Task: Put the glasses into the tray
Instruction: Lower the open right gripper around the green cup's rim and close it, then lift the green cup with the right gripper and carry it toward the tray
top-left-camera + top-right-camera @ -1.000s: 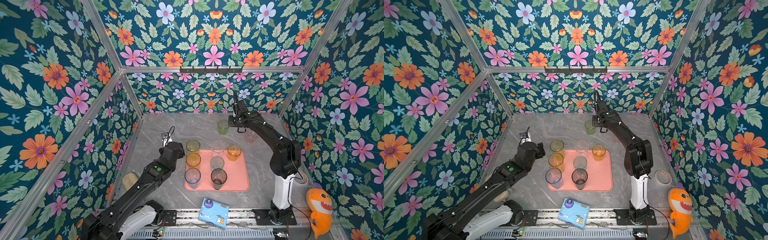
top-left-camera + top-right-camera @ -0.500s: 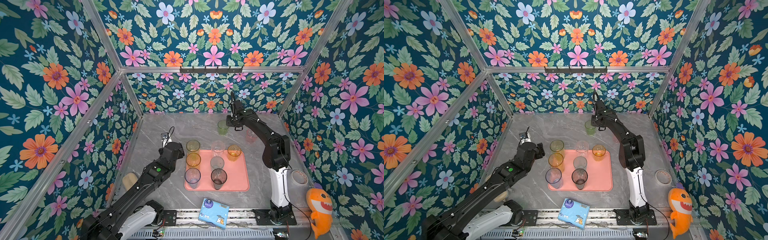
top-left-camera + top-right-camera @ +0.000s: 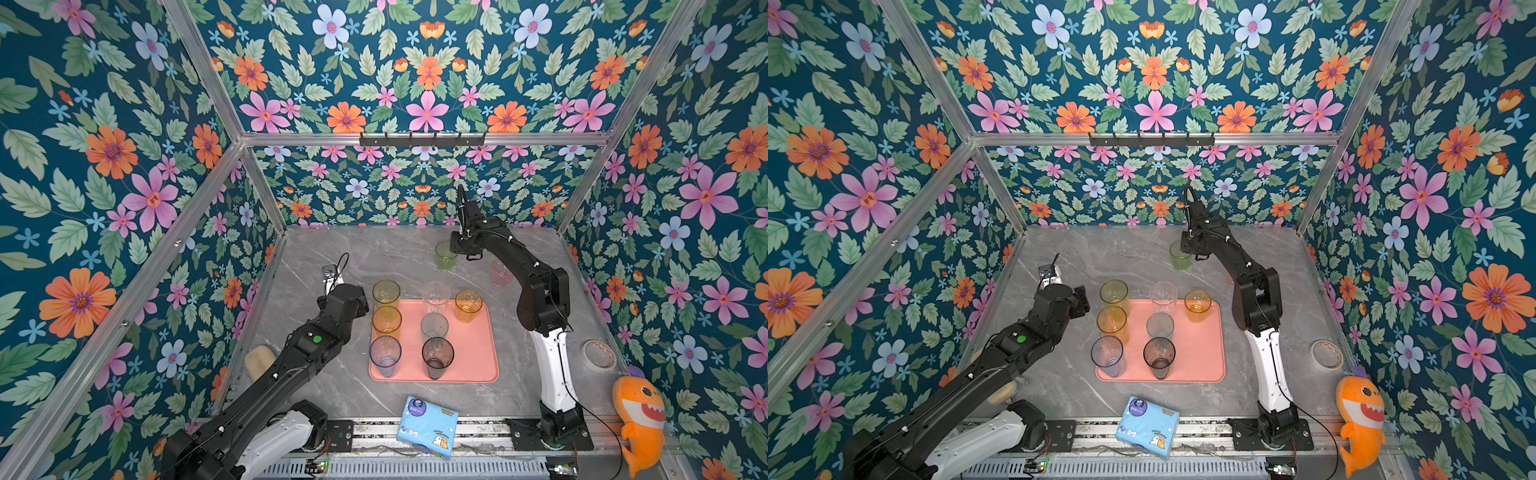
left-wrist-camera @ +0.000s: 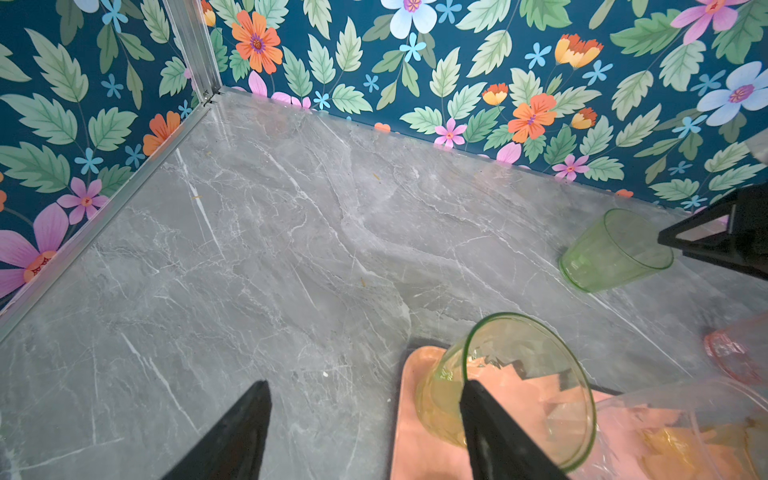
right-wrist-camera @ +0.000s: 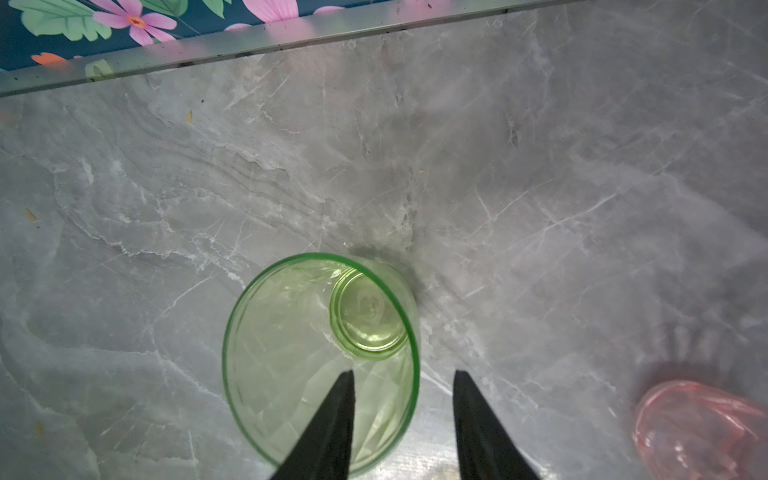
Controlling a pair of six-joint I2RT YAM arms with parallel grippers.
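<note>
Pinching the green glass (image 3: pixel 445 255) by its wall is, by my reading, the step in hand. In the right wrist view the right hand (image 5: pixel 403 374) sits at the rim with one finger inside the cup and the other outside. The wall lies between them, jaws apart and not yet pressing, so nothing is grasped. The green glass stands upright on the grey marble surface (image 3: pixel 374 257) near the back wall, well apart from the salmon-pink tray (image 3: pixel 478 357). A pink glass (image 3: pixel 500 272) also stands outside the tray, close by the right arm. Seven other glasses stand in the tray, and its right side is bare. To do it well: lower until the fingers overlap a good depth of wall and close gently, since a thin tapered wall may slip. Lift straight up, keep the cup upright, and set it down on the bare right side, clear of the short amber glass (image 3: pixel 468 305). Mind the arm near the pink glass. The left hand (image 4: pixel 365 384) is spread wide and empty beside the yellow-green glass (image 4: pixel 507 390) at the tray's corner; whether it touches, I cannot tell. Writing: the light-blue tissue packet (image 3: pixel 427 424) at the front edge bears a dark round label and cartoon print, with lettering too small to read. No other legible marks.
</note>
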